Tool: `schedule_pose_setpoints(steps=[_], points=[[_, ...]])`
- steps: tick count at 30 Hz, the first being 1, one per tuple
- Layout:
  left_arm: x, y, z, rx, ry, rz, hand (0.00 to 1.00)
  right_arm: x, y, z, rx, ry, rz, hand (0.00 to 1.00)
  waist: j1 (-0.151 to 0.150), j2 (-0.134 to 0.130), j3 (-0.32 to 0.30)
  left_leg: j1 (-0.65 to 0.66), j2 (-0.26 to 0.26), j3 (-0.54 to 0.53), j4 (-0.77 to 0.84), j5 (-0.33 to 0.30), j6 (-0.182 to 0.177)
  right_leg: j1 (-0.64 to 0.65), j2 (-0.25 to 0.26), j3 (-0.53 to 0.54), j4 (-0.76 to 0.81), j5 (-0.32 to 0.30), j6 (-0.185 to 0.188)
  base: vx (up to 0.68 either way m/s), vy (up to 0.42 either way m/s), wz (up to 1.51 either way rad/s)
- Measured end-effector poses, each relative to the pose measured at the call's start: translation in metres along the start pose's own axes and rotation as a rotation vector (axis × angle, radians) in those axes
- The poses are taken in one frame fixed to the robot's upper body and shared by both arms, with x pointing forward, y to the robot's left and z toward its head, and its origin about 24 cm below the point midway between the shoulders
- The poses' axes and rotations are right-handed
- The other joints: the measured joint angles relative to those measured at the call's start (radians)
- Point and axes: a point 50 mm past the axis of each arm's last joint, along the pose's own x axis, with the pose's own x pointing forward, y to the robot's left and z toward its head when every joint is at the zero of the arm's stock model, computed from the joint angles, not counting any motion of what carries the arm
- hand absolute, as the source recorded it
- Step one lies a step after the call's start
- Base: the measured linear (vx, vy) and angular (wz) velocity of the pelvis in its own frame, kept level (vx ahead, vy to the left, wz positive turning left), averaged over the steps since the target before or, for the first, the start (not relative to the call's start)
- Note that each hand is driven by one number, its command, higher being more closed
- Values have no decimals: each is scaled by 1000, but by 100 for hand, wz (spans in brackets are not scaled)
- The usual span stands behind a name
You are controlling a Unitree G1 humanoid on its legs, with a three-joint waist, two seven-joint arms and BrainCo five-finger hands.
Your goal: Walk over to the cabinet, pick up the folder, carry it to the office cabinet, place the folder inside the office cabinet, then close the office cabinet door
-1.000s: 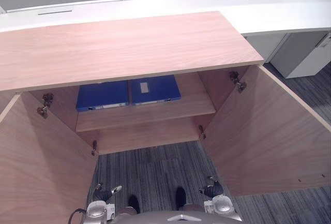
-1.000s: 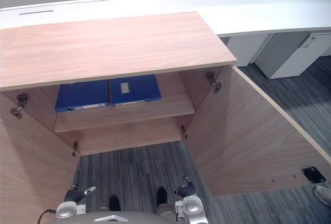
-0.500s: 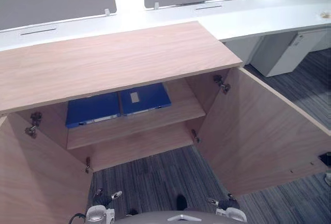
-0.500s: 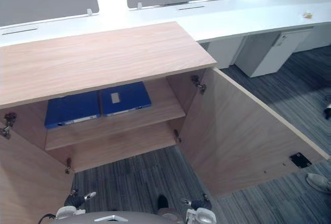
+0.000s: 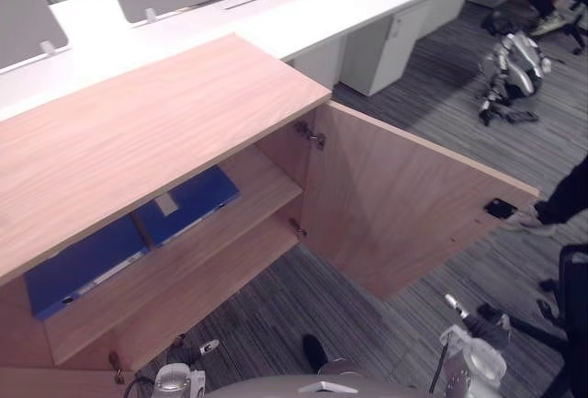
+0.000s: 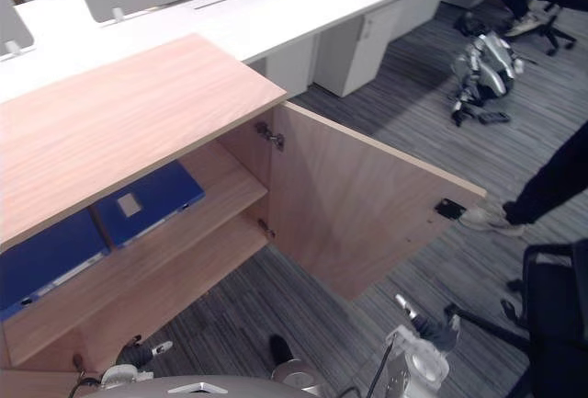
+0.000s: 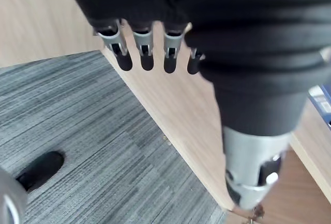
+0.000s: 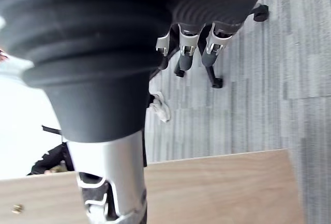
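Two blue folders lie flat side by side on the upper shelf of the open wooden cabinet (image 5: 138, 131): one with a white label (image 5: 188, 205), the other to its left (image 5: 83, 265). The cabinet's right door (image 5: 404, 205) stands wide open. My left hand (image 5: 188, 354) hangs low above the carpet in front of the cabinet, open and holding nothing; its fingers (image 7: 145, 53) point down beside the left door panel. My right hand (image 5: 482, 323) hangs low to the right of the open door, open as well, fingers (image 8: 189, 48) relaxed over the carpet.
A long white desk (image 5: 276, 12) with grey screens runs behind the cabinet, with a white pedestal (image 5: 386, 35) under it. Another robot (image 5: 510, 62) lies on the carpet at the far right. A person's leg and shoe (image 5: 528, 219) and a black chair (image 5: 570, 297) stand to the right.
The camera has swung to the right, so the cabinet now sits at the left of the picture. My right hand has swung outward to the right. The folders lie as before.
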Motion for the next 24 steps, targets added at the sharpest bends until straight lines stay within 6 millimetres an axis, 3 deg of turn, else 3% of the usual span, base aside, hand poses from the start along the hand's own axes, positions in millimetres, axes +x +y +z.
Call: schedule_pose_setpoints(steps=[5, 12, 17, 24], points=[[0, -7, 4, 44, -27, -40, 0, 24, 21, 57, 10, -172, 51, 0, -14, 47, 37, -5, -1, 24, 35, -36, 3, -18, 9, 47, -1, 3, 2, -18, -38, -29], [-2, -5, -2, 79, -21, -52, 0, 49, 30, 128, -100, -371, 88, 0, -13, 66, 60, -18, 1, 15, 46, -43, 5, -32, 9, 52, -8, -4, 2, -43, -64, -5], [-4, -8, -7, 109, -20, -79, 0, 57, 35, 143, -186, -393, 134, 0, -21, 78, 72, -36, 12, -36, 60, -43, 5, -32, 1, 17, -8, -13, -1, -31, -76, 15], [-5, -7, -12, 119, -14, -83, 0, 54, 66, 151, -306, -432, 269, 0, -21, 91, 84, -40, 19, -40, 59, -43, 5, -37, 6, -2, -8, -2, 8, -22, -69, 1]])
